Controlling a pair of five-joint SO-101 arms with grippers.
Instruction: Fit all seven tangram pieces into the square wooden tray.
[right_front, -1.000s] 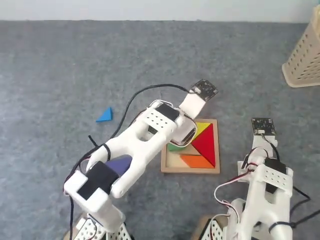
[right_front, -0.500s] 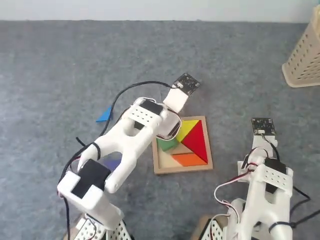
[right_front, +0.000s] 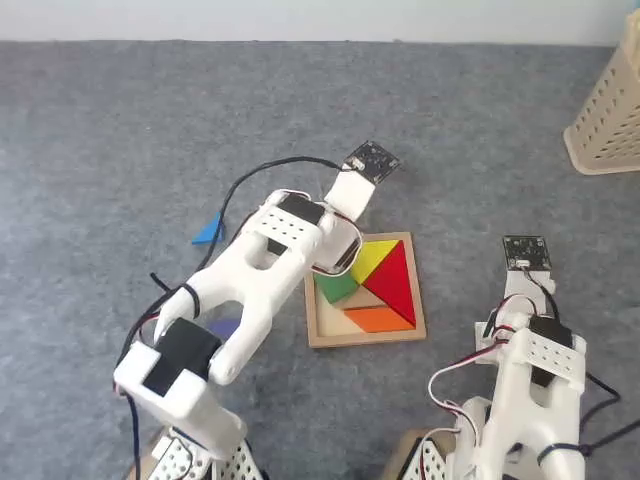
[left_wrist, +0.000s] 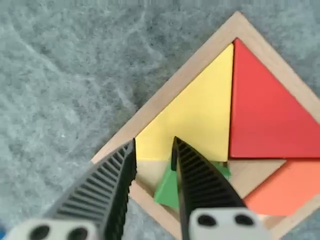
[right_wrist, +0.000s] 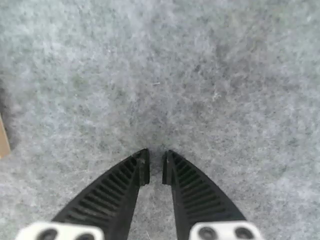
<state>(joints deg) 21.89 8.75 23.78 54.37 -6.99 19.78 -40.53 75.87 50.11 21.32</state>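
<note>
Tray (right_front: 366, 338) (wooden) holds 5 pieces (right_front: 395, 285); 1 blue triangle (right_front: 208, 231) outside.

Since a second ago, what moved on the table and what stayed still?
The left hand swung to the left, and the wooden tray slid left with it and turned a little. The blue triangle, the right hand and the basket stayed where they were.
</note>
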